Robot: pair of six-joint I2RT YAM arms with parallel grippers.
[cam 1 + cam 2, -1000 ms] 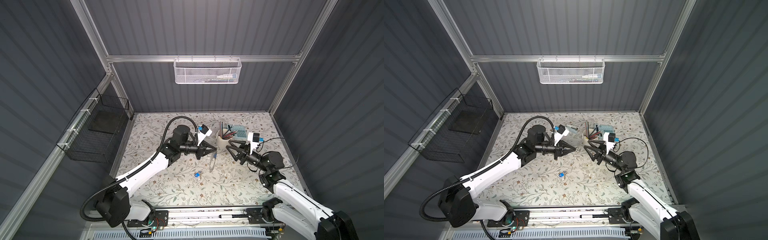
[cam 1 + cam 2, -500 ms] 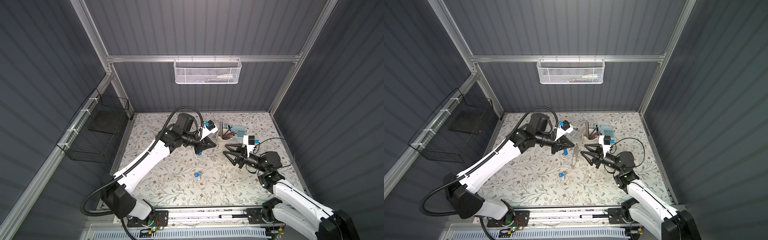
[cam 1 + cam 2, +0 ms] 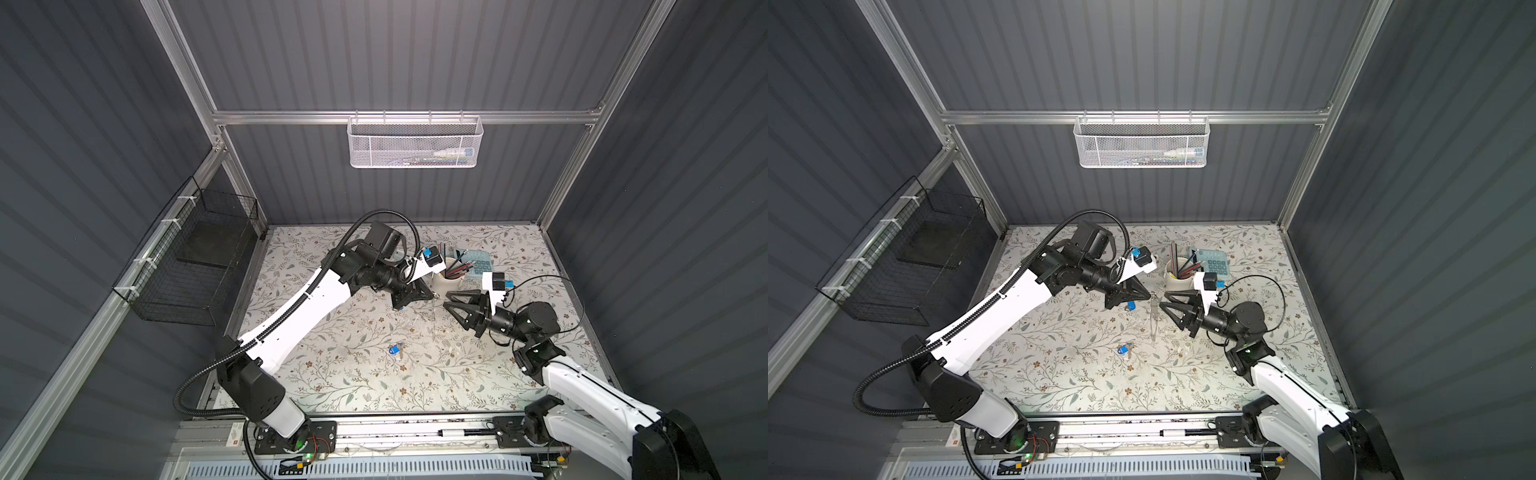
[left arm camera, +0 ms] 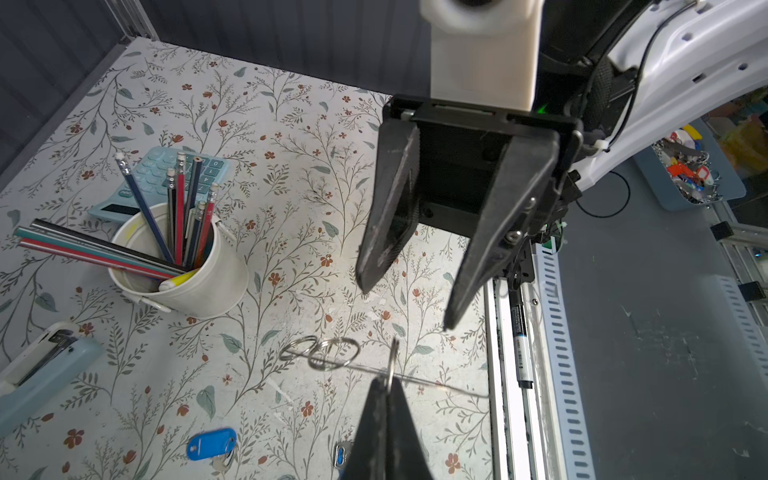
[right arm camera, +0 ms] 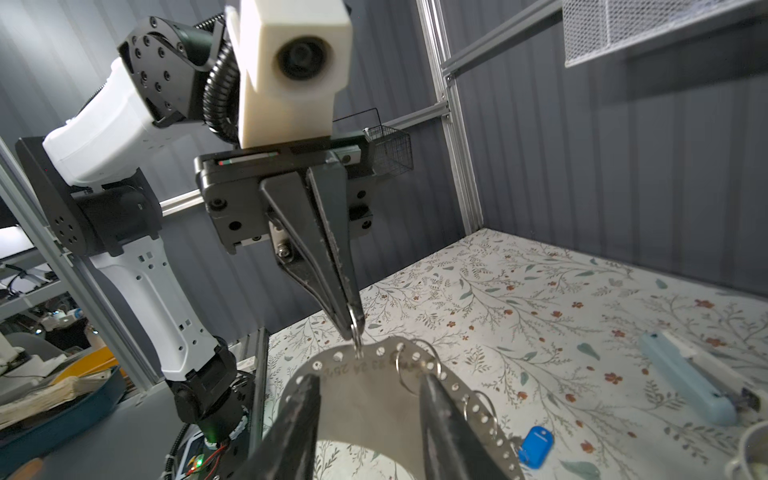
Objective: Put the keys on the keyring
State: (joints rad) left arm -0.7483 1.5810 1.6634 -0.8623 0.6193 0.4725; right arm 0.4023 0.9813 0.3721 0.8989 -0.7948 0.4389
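Two keys lie loose on the bench, neither threaded yet: one near the white cup, the second key well apart from it. The left hand is pinched fully shut on a small split ring that passes through a hole in the rim of the keyring, so the grey loop dangles beside the cup (whether its lower end touches the bench I cannot tell). The right hand faces it, jaws partly apart and gripping nothing. My worry is the hang: held by one thin ring, the loop can swing or twist at a touch, so a closing right hand may knock it aside or miss the rim. A sideways tug could also drag the ring out of that slight pinch, dropping the keyring against the cup.
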